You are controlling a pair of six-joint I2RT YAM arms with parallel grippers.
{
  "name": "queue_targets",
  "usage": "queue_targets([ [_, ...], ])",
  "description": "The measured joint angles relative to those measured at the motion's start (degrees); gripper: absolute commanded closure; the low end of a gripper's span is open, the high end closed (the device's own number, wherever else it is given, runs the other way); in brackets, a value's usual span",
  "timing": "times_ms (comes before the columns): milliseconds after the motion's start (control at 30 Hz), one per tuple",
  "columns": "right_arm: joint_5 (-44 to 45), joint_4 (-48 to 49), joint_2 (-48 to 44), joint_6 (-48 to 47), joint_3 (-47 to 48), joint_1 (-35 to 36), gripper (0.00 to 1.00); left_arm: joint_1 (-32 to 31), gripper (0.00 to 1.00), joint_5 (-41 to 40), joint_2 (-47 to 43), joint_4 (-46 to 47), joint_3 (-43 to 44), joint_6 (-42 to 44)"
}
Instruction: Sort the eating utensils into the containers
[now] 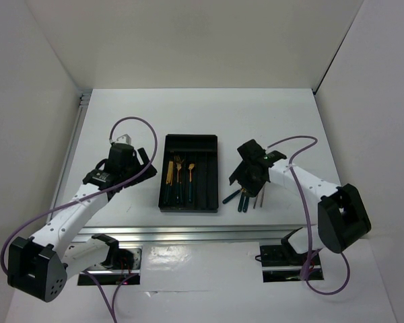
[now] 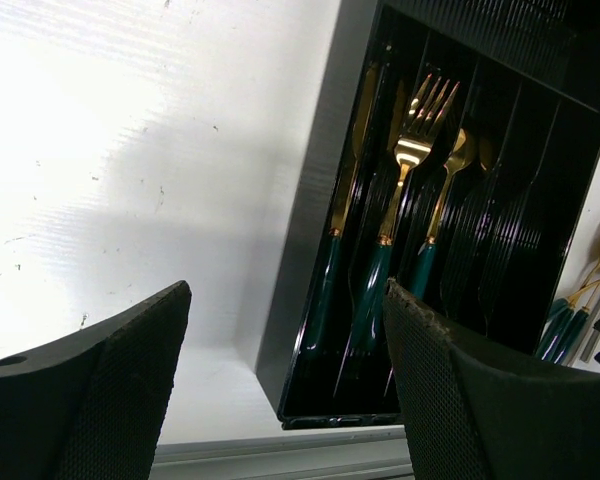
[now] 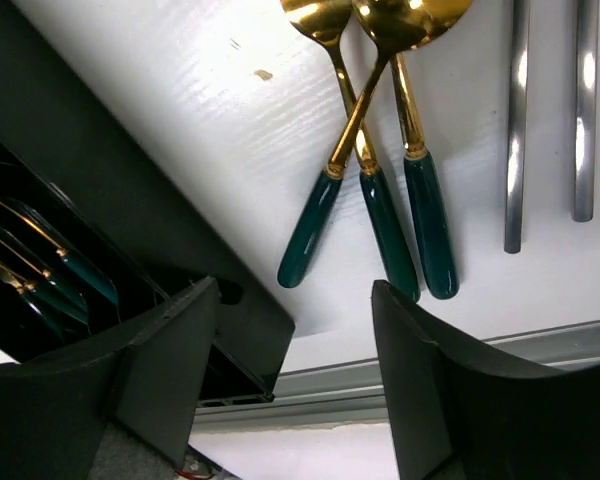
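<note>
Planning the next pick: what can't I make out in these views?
- Top view: the right gripper covers the loose utensils' heads, so their count is unclear.
- Right wrist: their heads and the chopsticks run off the top edge.
- Left wrist: a finger hides the tray's near right corner.

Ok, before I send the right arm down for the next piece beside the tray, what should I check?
1. Right gripper open and empty: ok.
2. Left gripper open, empty, beside the tray's left edge: ok.
3. Loose teal-handled utensils lying apart for a single pick: not ok, two cross at the necks.
4. Chopsticks clear of them: ok, parallel, off to one side.
5. Free compartments in the tray: ok, the right-hand ones look empty.
6. Type of each loose piece: the crossed two are spoons; cannot tell the third, head out of sight in the wrist view.
</note>
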Motion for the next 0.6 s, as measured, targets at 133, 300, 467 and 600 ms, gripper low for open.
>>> queue_targets([
  [133, -0.61, -0.02, 0.09, 1.36, -0.81, 0.39, 0.35, 0.00, 0.17, 0.04, 0.00, 0.09, -0.15, 0.00],
  [300, -1.25, 0.13, 1.55, 1.84, -0.81, 1.40, 0.36, 0.00, 0.17, 0.02, 0.00, 0.31, -0.15, 0.00],
  [467, -1.18, 0.61, 2.67, 2.03, -0.81, 1.75, 0.38, -0.02, 0.17, 0.02, 0.00, 0.33, -0.15, 0.00],
  [600, -0.83, 0.83, 2.80, 2.03, -0.81, 1.86, 0.38, 0.00, 0.17, 0.02, 0.00, 0.33, -0.15, 0.00],
])
